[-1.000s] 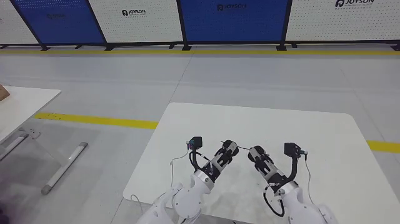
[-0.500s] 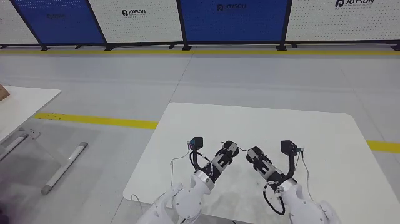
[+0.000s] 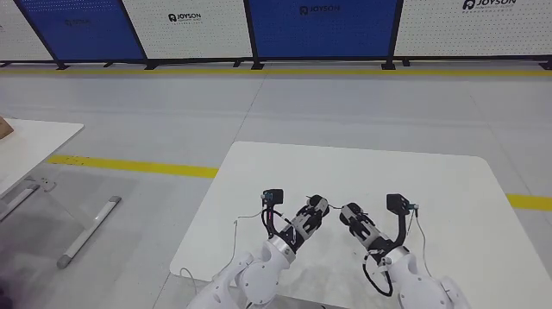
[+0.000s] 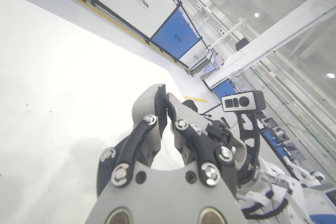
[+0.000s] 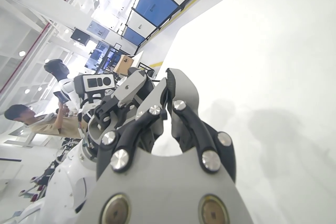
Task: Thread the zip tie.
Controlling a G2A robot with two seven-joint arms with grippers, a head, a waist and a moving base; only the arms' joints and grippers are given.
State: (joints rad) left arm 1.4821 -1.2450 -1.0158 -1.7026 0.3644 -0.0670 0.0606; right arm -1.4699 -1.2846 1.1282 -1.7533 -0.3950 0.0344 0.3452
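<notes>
Jaws clenched on both arms, no gap at the tips.

On the right gripper (image 5: 168, 89) the jaws are pinched on the zip tie (image 5: 165, 104). It is a thin dark strip sandwiched between the black pads, running along the seam from the tips back toward the palm. A small dark lump sits where the pads part; can't tell if that is the tie's head.

On the left gripper (image 4: 167, 97) the jaws are also pressed together at the tips, and the pads only open out nearer the palm. The tie is hard to separate from the black pads in the left wrist view. The top view shows the strand running straight into those tips, so this side is grasping it too.

In the top view the two grippers point at each other tip to tip, near but not touching. The zip tie is the short dark strand bridging the gap between them, roughly level, with one end in each set of jaws. It sits over the near half of the tabletop (image 3: 362, 167), about midway between the left and right edges. It is held up off the surface, not lying on it. Both wrist views show white tabletop with shadows beyond the fingers.

The left wrist view also catches the right gripper just beyond its own tips, facing it. The right wrist view shows the same in reverse.
</notes>
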